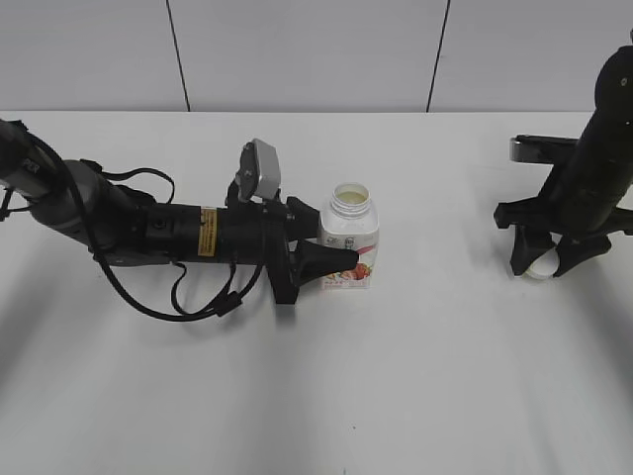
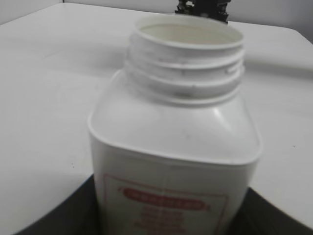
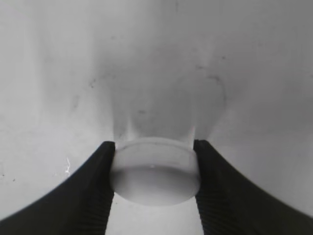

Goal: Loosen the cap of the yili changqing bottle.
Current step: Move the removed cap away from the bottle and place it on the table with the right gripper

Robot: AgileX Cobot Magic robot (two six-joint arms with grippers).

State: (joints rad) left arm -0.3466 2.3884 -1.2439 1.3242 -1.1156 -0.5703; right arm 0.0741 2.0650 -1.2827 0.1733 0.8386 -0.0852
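**Cap off, bottle held at mid-frame**

The bottle (image 1: 351,240) stands upright on the white table (image 1: 415,376) at the centre of the exterior view, its threaded neck open at the top. The left end effector (image 1: 336,262) reaches in from the left and is clamped on the bottle's lower body. At the right edge of the frame, well apart from the bottle, the right end effector (image 1: 544,262) points down at the table, its fingers (image 3: 93,191) pinching the white cap (image 3: 155,170) between them.
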